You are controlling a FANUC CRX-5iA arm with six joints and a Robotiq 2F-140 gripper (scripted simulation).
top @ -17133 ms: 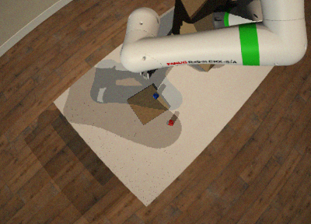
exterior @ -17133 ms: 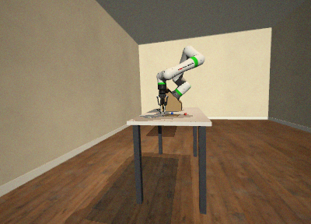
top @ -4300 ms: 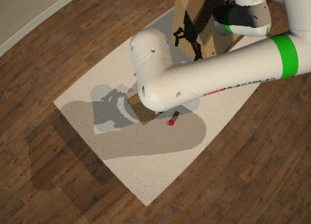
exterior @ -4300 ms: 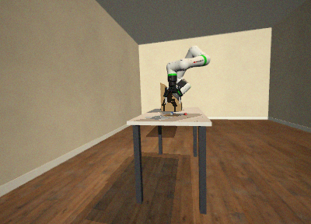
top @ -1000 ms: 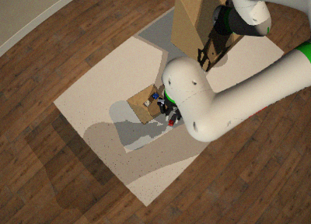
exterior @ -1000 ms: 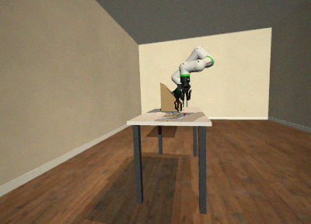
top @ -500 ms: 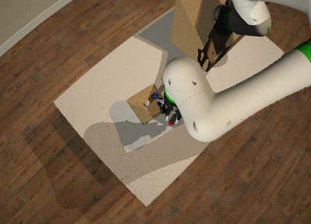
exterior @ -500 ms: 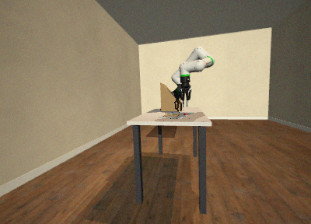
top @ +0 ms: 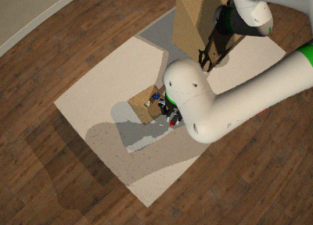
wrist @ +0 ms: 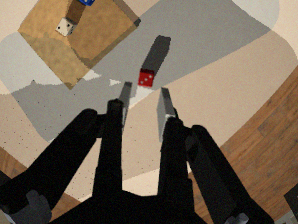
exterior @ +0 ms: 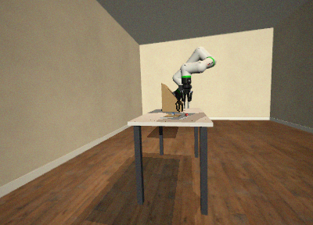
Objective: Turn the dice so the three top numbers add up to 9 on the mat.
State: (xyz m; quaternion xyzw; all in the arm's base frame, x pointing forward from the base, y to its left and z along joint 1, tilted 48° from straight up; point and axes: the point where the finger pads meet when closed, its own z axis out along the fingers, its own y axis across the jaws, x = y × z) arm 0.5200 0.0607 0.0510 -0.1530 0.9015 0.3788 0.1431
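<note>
A brown mat [top: 145, 105] lies near the table's middle. A red die [wrist: 147, 78] lies off the mat on the bare table top, and shows beside the arm in the overhead view [top: 171, 123]. My gripper [wrist: 144, 96] hangs above the table just short of the red die. Its fingers are narrowed to a small gap with nothing between them.
A tall brown wedge-shaped block [top: 203, 26] stands at the back of the table. The arm's elbow [top: 196, 108] hides part of the table to the right of the mat. The table's edge and wooden floor [wrist: 266, 136] lie well to the right of the red die.
</note>
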